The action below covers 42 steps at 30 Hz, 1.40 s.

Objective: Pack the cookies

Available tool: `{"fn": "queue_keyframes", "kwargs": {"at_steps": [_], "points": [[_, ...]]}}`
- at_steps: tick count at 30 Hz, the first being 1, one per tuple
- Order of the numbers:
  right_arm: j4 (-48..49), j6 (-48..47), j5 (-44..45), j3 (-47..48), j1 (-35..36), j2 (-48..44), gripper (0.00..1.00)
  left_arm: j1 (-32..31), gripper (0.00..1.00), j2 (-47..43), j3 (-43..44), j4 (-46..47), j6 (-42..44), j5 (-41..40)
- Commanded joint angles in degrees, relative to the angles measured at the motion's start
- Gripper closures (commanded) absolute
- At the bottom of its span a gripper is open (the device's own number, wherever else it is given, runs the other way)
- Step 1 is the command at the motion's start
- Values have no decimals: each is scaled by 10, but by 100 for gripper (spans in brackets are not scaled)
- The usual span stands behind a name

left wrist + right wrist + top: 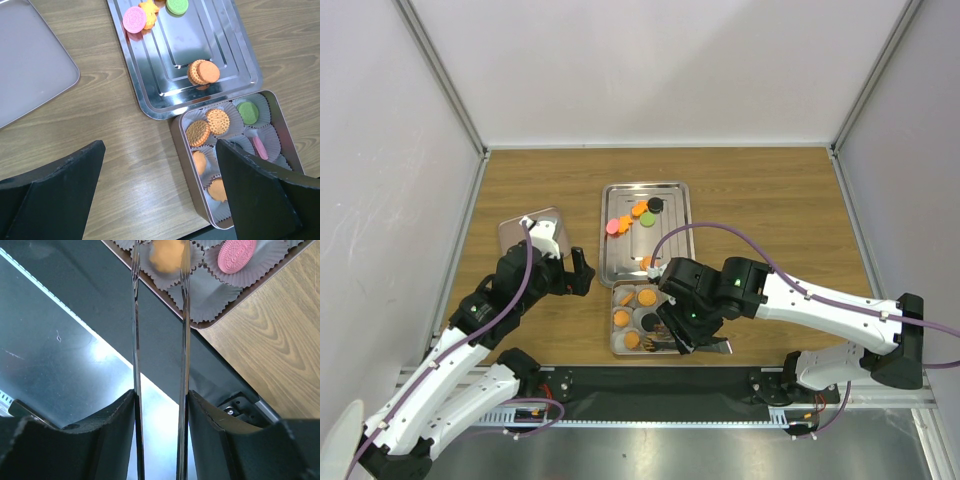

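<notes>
The cookies lie in two places. A pink one (134,19), a green one (177,6) and an orange stack (203,72) are on the steel tray (190,45). Several more sit in paper cups in the square tin (182,145). My left gripper (160,190) is open and empty, above bare wood just left of the tin. My right gripper (160,410) holds metal tongs (135,340) at the tin's near edge. An orange cookie (167,254) sits between the tong tips over a paper cup, beside a pink cookie (236,254).
The tin's grey lid (533,235) lies on the table at the left, behind my left arm. The tray (670,235) stands directly behind the tin (613,320). The table's dark front rail (75,315) runs right below the tin.
</notes>
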Motion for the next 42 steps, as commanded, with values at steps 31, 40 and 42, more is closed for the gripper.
{"fn": "queue_keyframes", "kwargs": {"at_steps": [31, 40, 42], "points": [[136, -144, 161, 306, -263, 307, 41, 2, 0, -1, 7, 18, 7, 11], [141, -145, 161, 375, -280, 399, 41, 3, 0, 0, 7, 19, 8, 13], [138, -144, 171, 381, -281, 411, 41, 3, 0, 0, 7, 19, 7, 13]]}}
